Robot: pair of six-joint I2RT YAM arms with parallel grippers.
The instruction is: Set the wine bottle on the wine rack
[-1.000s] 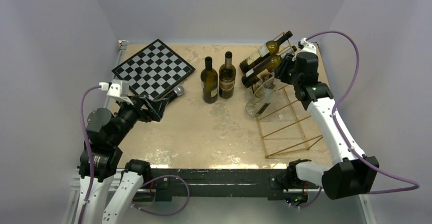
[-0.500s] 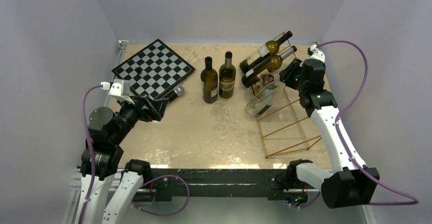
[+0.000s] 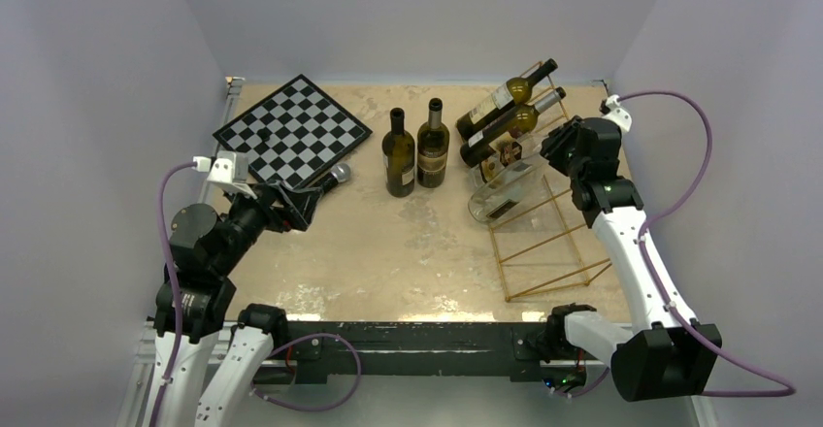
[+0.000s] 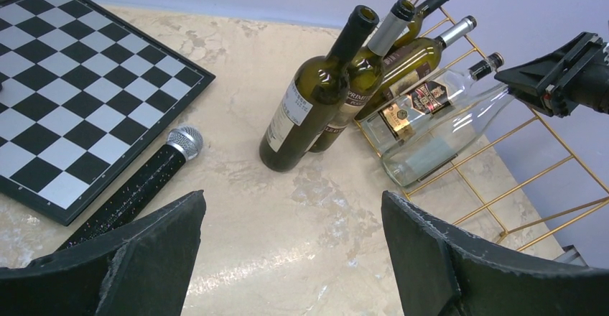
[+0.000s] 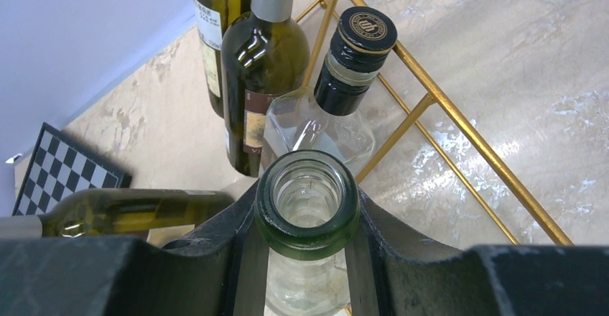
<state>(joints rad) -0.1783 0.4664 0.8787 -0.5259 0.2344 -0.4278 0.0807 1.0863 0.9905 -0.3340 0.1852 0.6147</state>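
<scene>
my right claw is closed partway on the neck of the clear wine bottle, with a finger pressed to each side just under the lip. only my right wrist view shows this, looking straight down into the open mouth. it cuts off nearly all of the glass body below.

from above, that claw is a dark lump (i cannot tell the fingers apart there), but most of the bottle shows. it lies slanted in the wine rack, base low toward the middle of the table and neck up toward the claw. just beside it lies a capped bottle, also clear, and beyond that two dark bottles fill the far slots. i cannot tell whether the wine bottle's base rests on the rods or on the table.

my left claw gapes wide with nothing between its fingers. its own view shows a microphone just beside the chessboard. from above, the claw hides the handle. two standing bottles overlap in the left wrist view (from above they stand side by side, apart from the rack).
</scene>
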